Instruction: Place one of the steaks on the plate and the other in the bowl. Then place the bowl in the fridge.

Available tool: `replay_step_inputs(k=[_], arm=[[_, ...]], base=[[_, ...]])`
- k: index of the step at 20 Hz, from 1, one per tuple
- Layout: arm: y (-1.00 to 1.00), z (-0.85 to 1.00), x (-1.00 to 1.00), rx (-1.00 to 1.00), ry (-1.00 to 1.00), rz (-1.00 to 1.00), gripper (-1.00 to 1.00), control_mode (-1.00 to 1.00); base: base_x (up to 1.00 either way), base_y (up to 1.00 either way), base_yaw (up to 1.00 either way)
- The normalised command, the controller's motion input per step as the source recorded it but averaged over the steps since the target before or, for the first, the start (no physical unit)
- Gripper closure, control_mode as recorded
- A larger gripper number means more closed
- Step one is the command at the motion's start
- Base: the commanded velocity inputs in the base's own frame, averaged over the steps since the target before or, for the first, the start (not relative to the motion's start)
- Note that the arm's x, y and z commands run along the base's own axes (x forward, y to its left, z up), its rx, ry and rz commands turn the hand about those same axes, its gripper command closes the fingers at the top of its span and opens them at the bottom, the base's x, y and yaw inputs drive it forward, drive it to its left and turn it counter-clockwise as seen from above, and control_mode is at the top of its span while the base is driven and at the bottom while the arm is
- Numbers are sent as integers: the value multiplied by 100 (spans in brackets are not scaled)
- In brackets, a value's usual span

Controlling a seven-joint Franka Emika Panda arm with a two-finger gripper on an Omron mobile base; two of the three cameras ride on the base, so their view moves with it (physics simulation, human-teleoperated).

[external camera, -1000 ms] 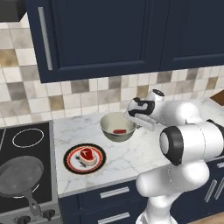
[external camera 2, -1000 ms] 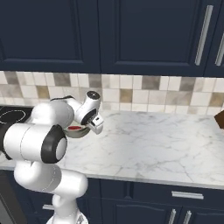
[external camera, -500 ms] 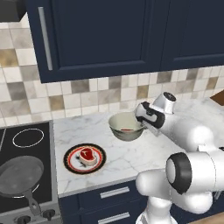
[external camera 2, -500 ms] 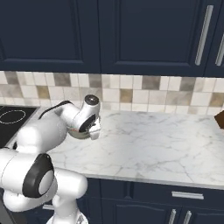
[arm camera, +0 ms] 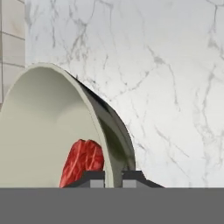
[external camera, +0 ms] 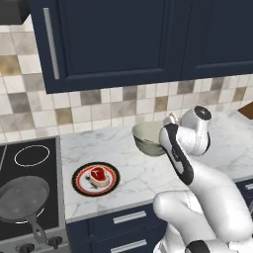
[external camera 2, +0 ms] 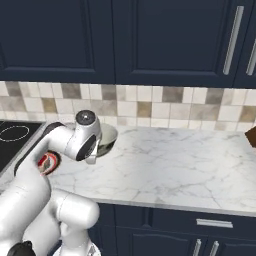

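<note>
Pinching the bowl [arm camera: 52,131] rim, the gripper [arm camera: 113,177] risks tipping it, spilling the steak [arm camera: 83,162] at lower left.

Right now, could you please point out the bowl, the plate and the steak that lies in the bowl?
bowl [external camera: 147,140]: left base view, on its grey outer wall.
plate [external camera: 79,179]: left base view, on its black and red rim, left side.
steak in the bowl [arm camera: 83,162]: hand view, on its red meat.

The bowl [arm camera: 48,127] is cream inside and dull grey-olive outside, holding a red steak [arm camera: 83,161]. The plate [external camera: 79,174] has a black rim, a red ring and a white centre. The counter [external camera 2: 175,165] is white marble with grey veins.
</note>
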Motion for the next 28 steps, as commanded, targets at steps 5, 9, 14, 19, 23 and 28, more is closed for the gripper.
replay_step_inputs(k=[5, 9, 14, 19, 23, 28], arm=[[-41, 67, -81, -4, 2, 10, 100, -100], [-60, 19, -67, -21, -2, 34, 100, -100], [-50, 10, -38, 1, 0, 48, 100, -100], [-6, -2, -1, 2, 0, 14, 100, -100], [0, -1, 0, 0, 0, 1, 100, 100], [0, 0, 0, 0, 0, 0, 100, 100]], base=[[0, 0, 0], [0, 0, 0], [0, 0, 0], [0, 0, 0], [-2, 0, 0], [-43, -6, 0]])
